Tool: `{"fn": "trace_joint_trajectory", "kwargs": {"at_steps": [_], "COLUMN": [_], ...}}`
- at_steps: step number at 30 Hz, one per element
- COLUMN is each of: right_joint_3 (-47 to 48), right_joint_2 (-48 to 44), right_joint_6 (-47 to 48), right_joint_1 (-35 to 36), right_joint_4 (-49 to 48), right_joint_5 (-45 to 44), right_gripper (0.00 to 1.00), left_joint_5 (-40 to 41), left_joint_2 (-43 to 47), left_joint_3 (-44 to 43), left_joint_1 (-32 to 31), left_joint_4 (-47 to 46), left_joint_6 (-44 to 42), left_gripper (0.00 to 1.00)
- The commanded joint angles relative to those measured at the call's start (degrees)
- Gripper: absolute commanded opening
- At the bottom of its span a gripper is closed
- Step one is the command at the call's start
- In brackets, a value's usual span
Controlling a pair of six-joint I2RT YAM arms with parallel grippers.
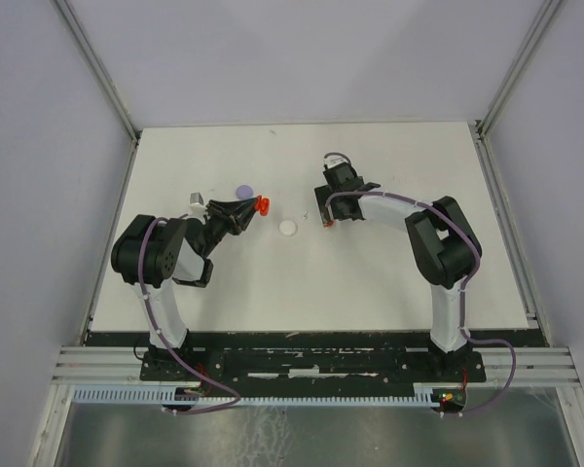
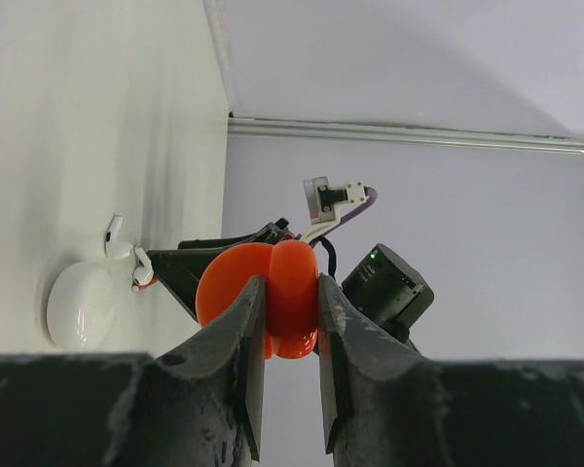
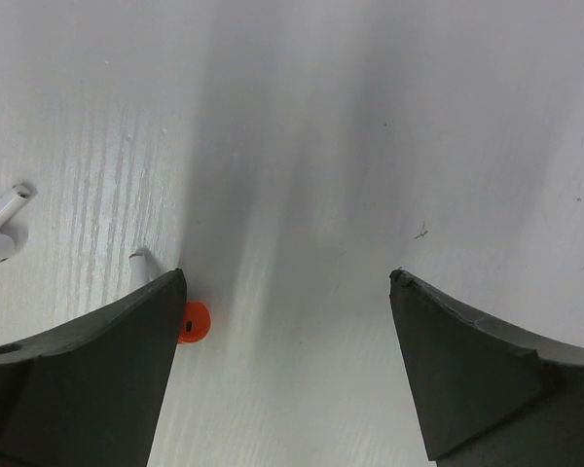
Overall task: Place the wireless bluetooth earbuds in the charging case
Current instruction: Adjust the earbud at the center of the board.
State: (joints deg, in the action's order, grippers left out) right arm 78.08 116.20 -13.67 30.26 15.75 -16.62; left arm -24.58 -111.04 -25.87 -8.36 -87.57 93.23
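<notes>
My left gripper (image 1: 251,208) is shut on an orange-red clamshell charging case (image 1: 263,205) and holds it off the table; in the left wrist view (image 2: 292,288) the case (image 2: 236,279) stands hinged open between the fingers. Two tiny earbuds lie on the table near my right gripper (image 1: 328,215): a white one (image 3: 2,233) and one with a red tip (image 3: 192,322), partly hidden behind the left finger. Both also show in the left wrist view, the white one (image 2: 115,236) and the red-tipped one (image 2: 141,273). My right gripper (image 3: 287,275) is open and empty just above the table.
A white round disc (image 1: 288,228) lies between the two grippers and shows in the left wrist view (image 2: 76,305). A lavender disc (image 1: 241,192) lies just behind the left gripper. White walls enclose the white table (image 1: 389,282) at the back and sides.
</notes>
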Motion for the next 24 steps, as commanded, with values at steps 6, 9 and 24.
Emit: {"fn": "trace_joint_trajectory", "kwargs": {"at_steps": [6,9,24], "right_joint_3": [-0.2,0.8,-3.8], "right_joint_2": [-1.3,-0.7,-6.5], "right_joint_6": [0.4,1.0,1.2], "right_joint_1": [2.3,3.4,4.3], "right_joint_4": [1.8,2.0,1.4], "right_joint_5": [1.2,2.2,-4.5], "right_gripper": [0.93,0.93,0.94], "left_joint_5": [-1.0,-1.0,-1.0], "left_joint_2": [1.3,1.2,0.8], "left_joint_3": [-0.1,-0.1,-0.1], "left_joint_1": [0.2,0.2,0.3], "left_joint_4": [-11.0,-11.0,-11.4], "left_joint_6": [1.0,1.1,1.3], "left_gripper": [0.03,0.03,0.03]}}
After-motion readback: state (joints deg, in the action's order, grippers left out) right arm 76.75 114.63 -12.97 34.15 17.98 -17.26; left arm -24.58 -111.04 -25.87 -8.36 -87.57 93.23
